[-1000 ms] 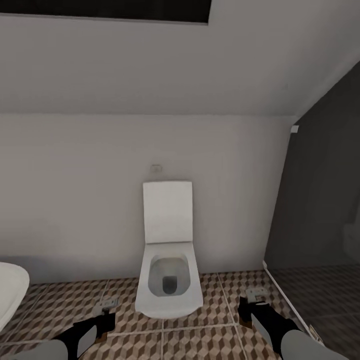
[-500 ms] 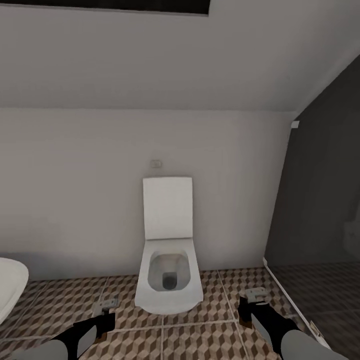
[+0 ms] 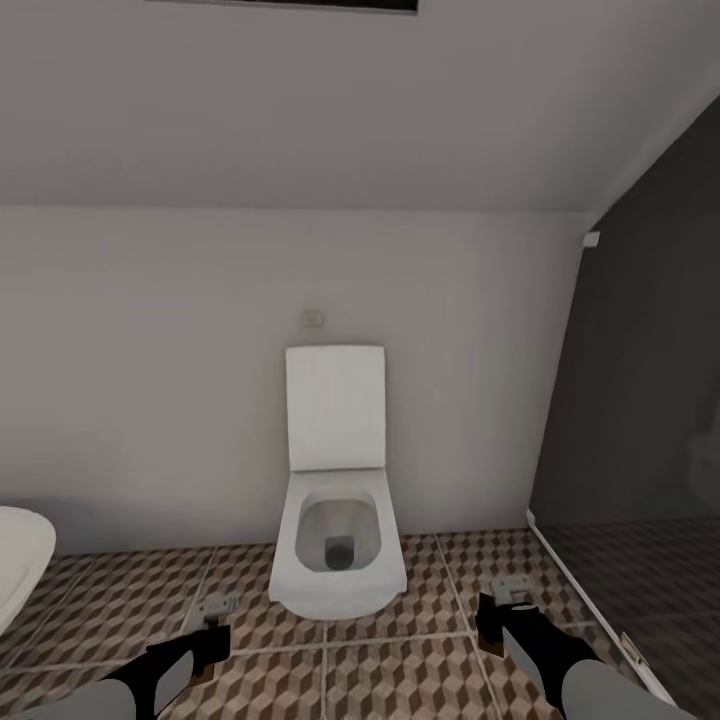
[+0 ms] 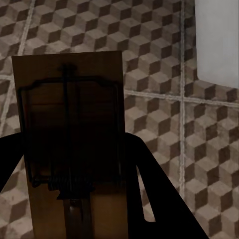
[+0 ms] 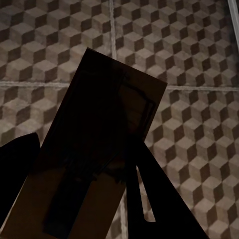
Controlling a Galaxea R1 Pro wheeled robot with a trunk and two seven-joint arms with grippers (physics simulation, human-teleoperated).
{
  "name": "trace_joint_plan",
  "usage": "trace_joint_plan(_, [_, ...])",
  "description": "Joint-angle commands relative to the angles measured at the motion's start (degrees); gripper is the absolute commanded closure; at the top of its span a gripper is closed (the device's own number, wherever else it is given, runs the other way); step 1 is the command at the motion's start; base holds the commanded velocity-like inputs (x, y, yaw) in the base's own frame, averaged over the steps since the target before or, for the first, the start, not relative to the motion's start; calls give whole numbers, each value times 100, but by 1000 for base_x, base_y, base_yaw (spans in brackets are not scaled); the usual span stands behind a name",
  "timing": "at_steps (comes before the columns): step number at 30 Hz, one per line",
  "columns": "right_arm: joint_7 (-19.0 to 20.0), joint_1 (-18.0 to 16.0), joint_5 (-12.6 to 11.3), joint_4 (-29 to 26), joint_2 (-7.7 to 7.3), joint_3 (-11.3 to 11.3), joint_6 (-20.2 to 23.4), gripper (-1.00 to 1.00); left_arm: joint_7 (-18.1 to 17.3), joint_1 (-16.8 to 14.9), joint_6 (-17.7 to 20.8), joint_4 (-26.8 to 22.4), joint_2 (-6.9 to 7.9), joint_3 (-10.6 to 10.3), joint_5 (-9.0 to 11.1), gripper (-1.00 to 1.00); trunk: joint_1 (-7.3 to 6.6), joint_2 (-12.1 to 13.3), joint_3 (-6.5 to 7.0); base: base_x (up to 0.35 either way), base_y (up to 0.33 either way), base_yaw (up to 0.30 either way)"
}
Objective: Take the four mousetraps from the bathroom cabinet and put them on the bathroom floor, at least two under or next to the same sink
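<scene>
Two shadowed mousetraps [image 4: 72, 149] [image 5: 99, 164], details obscured.

A: What's seen straight ahead?
B: A white toilet [image 3: 337, 530] with its lid raised is set against the pale wall [image 3: 150, 400], a small flush plate [image 3: 313, 319] above it.
A: And right?
B: A dark glass panel [image 3: 640, 400].
</scene>
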Motion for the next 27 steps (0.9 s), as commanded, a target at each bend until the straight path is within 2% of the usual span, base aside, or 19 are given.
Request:
trace_joint_plan(1, [-27, -1, -27, -13, -4, 44, 38, 100, -9, -2, 25, -9, 3, -44, 41, 100, 22, -44, -25, 0, 0, 0])
trace_joint_plan(27, [-27, -1, -18, -13, -5, 44, 28, 100, -9, -2, 16, -9, 1, -44, 41, 100, 593, -1087, -491, 0, 0, 0])
